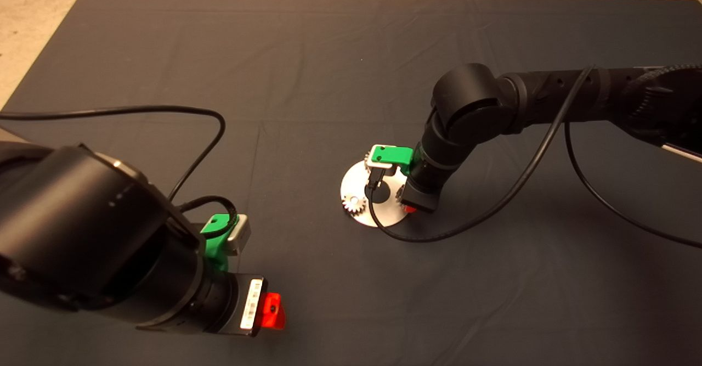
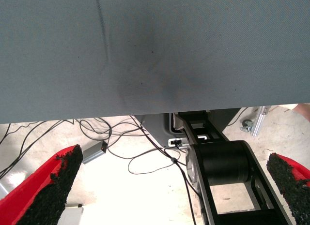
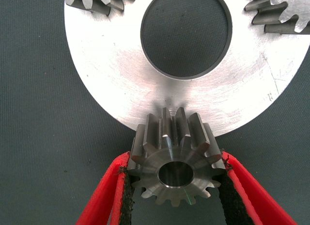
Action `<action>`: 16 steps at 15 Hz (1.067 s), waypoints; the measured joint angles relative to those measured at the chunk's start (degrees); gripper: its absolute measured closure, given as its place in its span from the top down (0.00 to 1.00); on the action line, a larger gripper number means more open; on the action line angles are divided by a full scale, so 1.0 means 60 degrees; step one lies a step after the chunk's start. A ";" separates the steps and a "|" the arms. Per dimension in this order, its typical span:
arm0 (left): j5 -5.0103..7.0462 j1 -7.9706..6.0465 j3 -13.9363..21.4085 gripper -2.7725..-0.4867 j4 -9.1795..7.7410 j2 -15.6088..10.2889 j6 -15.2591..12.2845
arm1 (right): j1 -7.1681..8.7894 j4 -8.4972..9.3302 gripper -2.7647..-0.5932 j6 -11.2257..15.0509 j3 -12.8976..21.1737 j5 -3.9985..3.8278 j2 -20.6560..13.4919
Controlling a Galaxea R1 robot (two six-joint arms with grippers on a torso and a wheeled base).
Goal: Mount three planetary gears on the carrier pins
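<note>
No legible text or nos. anywhere

This looks like a robot lab or a workshop. A dark mat [image 1: 329, 53] covers the work table up to its edges, and a bare concrete floor [image 1: 33, 37] shows past its far left corner. Under the table edge, loose cables [image 2: 116, 138] and a metal frame [image 2: 259, 121] lie on the floor.

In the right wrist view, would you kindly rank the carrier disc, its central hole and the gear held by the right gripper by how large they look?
1. Carrier disc, cut off at the frame edge.
2. Central hole and held gear look about alike. The gear sits nearer the camera between the right gripper fingers, so I will not rank them.
</note>
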 joint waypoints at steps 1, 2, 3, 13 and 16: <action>0.0000 0.0000 0.0000 0.99 0.0000 0.0004 0.0000 | -0.0010 -0.0013 0.21 0.0000 0.0000 0.0001 0.0000; 0.0000 0.0000 0.0000 0.99 0.0000 0.0002 0.0000 | -0.0024 -0.0033 0.21 0.0000 0.0000 0.0001 0.0000; 0.0000 0.0000 0.0004 0.99 0.0000 0.0000 0.0000 | -0.0057 -0.0065 0.21 -0.0004 0.0000 0.0001 0.0000; 0.0000 0.0000 0.0018 0.99 -0.0022 0.0000 0.0000 | -0.0108 -0.0093 0.23 -0.0203 0.0000 0.0010 0.0004; 0.0001 0.0000 0.0018 0.99 -0.0026 0.0000 0.0000 | -0.0108 -0.0095 0.25 -0.0207 0.0000 0.0010 0.0004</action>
